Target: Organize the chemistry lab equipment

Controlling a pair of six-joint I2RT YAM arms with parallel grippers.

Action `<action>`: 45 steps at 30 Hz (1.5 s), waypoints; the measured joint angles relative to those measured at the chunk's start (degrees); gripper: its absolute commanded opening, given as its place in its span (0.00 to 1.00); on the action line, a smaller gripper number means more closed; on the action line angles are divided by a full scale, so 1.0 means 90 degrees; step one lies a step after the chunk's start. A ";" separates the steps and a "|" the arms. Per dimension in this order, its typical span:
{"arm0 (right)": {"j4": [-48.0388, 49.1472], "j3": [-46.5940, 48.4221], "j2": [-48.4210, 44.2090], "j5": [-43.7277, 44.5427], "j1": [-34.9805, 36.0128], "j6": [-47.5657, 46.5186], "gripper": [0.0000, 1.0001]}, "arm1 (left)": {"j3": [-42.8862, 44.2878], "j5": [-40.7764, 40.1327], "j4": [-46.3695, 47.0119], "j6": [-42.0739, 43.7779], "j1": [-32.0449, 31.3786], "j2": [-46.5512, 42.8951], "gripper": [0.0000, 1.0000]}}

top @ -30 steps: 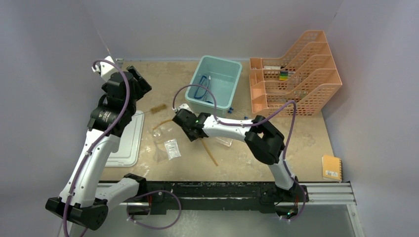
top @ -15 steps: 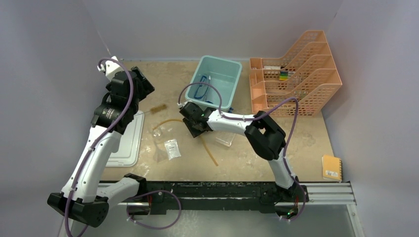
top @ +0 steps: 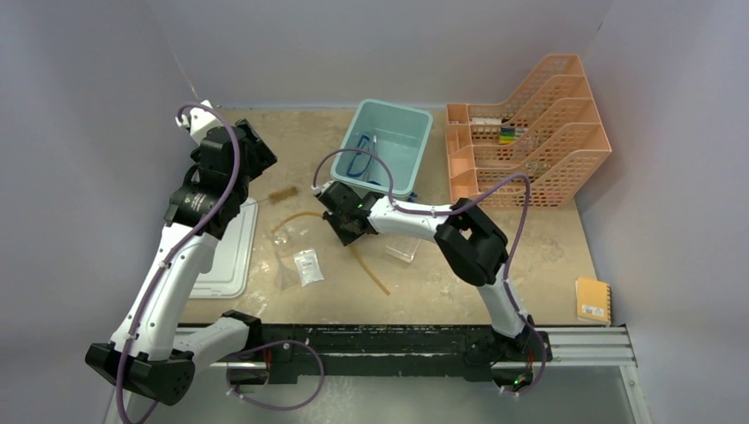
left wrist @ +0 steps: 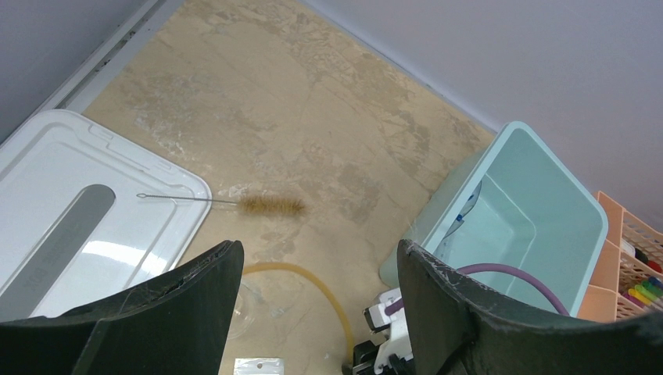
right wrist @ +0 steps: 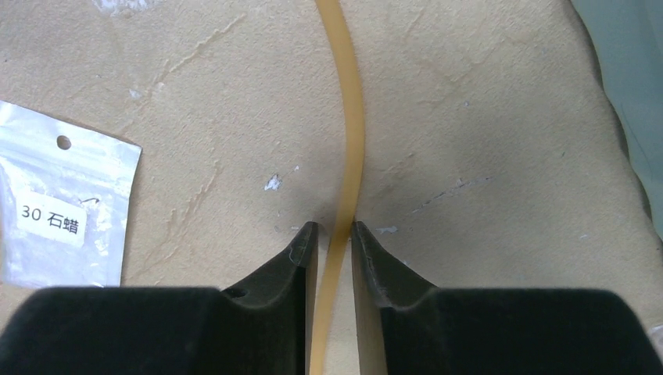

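The amber rubber tube (top: 375,269) lies curved across the middle of the table. My right gripper (top: 343,228) is down over it. In the right wrist view the tube (right wrist: 349,117) runs between the two fingers, and that gripper (right wrist: 335,226) stands narrowly open, with thin gaps beside the tube. A small plastic packet (right wrist: 62,211) lies to its left. The thin brush (left wrist: 270,205) lies near the white lid. My left gripper (left wrist: 320,250) hangs wide open and empty, high over the back left (top: 252,146). Blue-framed goggles (top: 360,159) rest in the teal bin (top: 422,150).
A white lid (top: 225,256) lies flat at the left. The orange mesh tiered tray (top: 530,132) stands at the back right, and a yellow notebook (top: 593,300) lies at the front right. A clear rack (top: 402,250) sits just right of my right gripper.
My right gripper has shifted slightly back and left along the tube, and its jaws have narrowed around it. The left arm sank a little at first, then held still.
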 measured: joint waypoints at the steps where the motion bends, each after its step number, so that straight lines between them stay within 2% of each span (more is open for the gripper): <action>1: -0.0002 0.0049 0.0036 0.0017 0.0000 -0.0005 0.25 | 0.0000 0.0000 0.0010 0.0000 0.0000 0.0010 0.71; 3: -0.0034 0.0204 0.0146 0.0075 0.0002 -0.0015 0.21 | 0.0000 0.0007 0.0019 0.0000 0.0000 0.0036 0.71; 7: -0.0049 0.0580 0.0403 0.0270 0.0005 -0.0019 0.00 | 0.0000 0.0022 0.0029 0.0005 0.0000 0.0080 0.71; 19: -0.0214 0.0646 0.0279 0.0743 0.0046 0.0041 0.00 | 0.0146 0.0041 -0.0049 0.0136 0.0000 0.0070 0.71; 30: -0.0223 0.1020 -0.1600 0.0869 -0.0012 0.0131 0.00 | 0.0279 0.0049 -0.0053 0.0192 0.0000 -0.0153 0.72; 36: -0.0143 0.1375 -0.2106 0.0862 -0.0143 0.0163 0.00 | 0.0279 0.0119 -0.0056 0.0226 0.0000 -0.0151 0.72; 45: -0.0192 0.2142 -0.2545 0.0981 -0.0748 0.0022 0.00 | 0.0321 0.0444 -0.0015 0.0287 0.0000 -0.0036 0.72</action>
